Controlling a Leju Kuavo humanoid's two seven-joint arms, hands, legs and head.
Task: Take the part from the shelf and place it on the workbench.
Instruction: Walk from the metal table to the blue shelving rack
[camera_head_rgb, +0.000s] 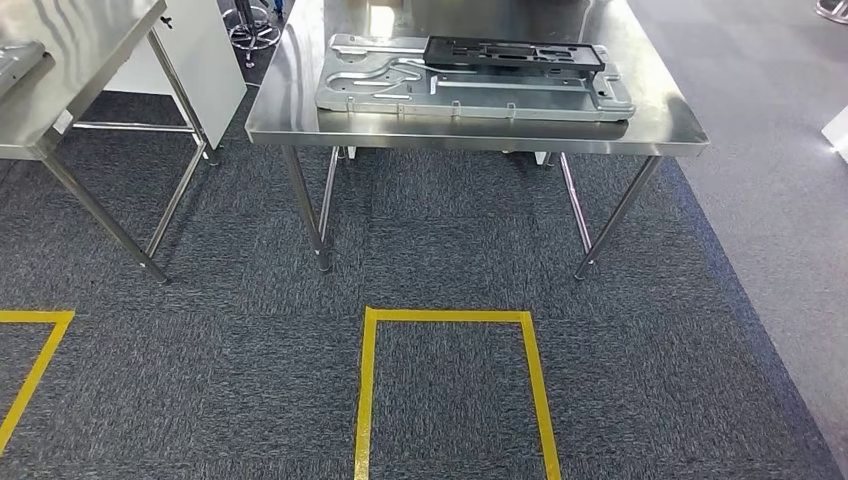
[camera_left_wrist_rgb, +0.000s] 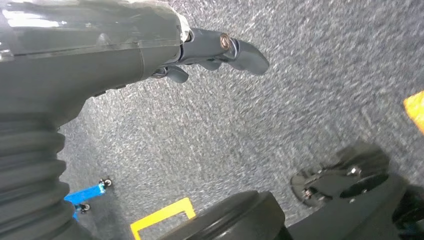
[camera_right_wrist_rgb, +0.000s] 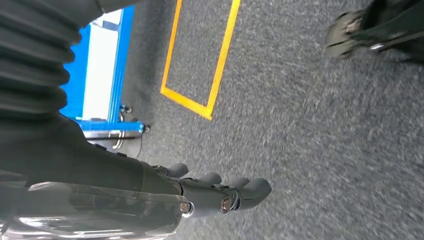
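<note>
Both my left hand (camera_left_wrist_rgb: 220, 50) and right hand (camera_right_wrist_rgb: 220, 192) hang empty with fingers apart over the carpet (camera_head_rgb: 250, 300), while the part (camera_head_rgb: 470, 80) lies at twelve o'clock on the counter (camera_head_rgb: 660, 125), apparently already placed.

A black part (camera_head_rgb: 515, 52) lies flat on a grey metal plate (camera_head_rgb: 470, 85) — both on the steel workbench (camera_head_rgb: 300, 110).
</note>
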